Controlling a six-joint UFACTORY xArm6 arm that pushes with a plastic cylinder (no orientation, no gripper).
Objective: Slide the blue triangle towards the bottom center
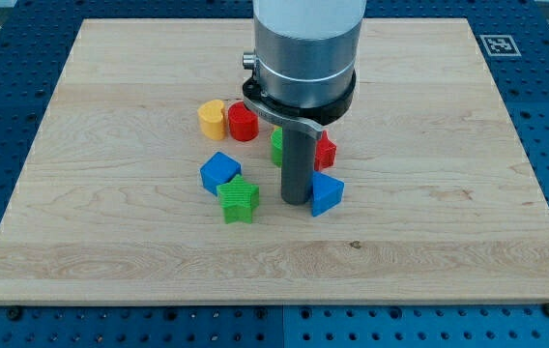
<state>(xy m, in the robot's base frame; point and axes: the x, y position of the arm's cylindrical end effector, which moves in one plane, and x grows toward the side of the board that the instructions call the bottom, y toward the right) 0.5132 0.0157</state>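
Here my tip [296, 200] is touching the blue triangle's [326, 193] left flank, seemingly lining up a shove toward the table's [448, 242] bottom; no jaws exist.

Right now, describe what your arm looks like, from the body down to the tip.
My arm shows as a wide cylinder, white above and silver-grey below, ringed by a black collar. A grey bracket below holds a straight dark grey rod. My tip is its blunt lower end. No cables or markings show.

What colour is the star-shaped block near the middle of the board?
Green: the star block shows clearly in the camera view.
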